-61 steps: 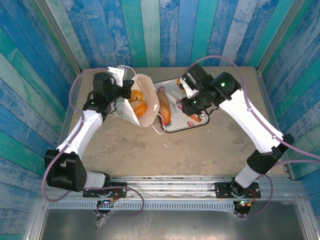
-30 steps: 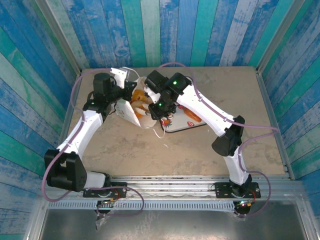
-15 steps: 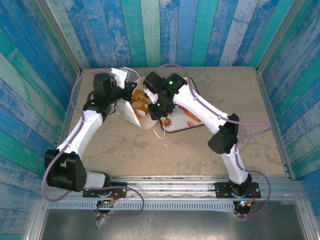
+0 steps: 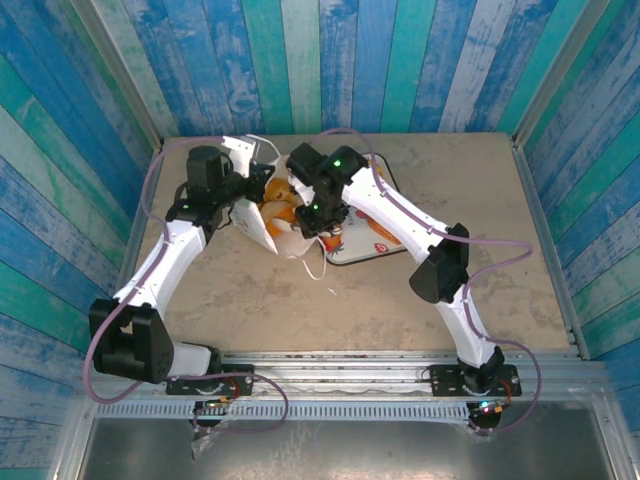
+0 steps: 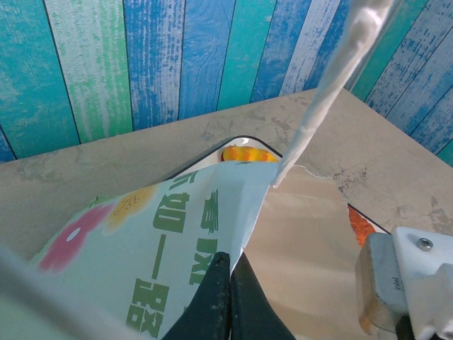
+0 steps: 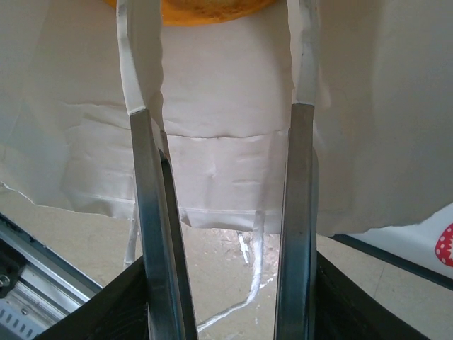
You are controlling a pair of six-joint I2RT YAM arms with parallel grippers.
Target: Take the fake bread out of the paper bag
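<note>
We see that the right arm has swung from over the strawberry-print tray (image 4: 372, 240) at the right across to the paper bag (image 4: 262, 228). Its elbow has folded in toward the table's middle. The right gripper (image 4: 300, 212) now sits at the bag's open mouth, beside the fake bread (image 4: 278, 210), where two seconds ago it hung above the tray. Its metal tong arms (image 6: 152, 212) stand a little wider apart than a second ago, reaching into the bag toward an orange bun (image 6: 191, 8).

The fake bread (image 4: 277, 212) lies in the paper bag (image 4: 262, 232), left of the tray (image 4: 372, 248).
</note>
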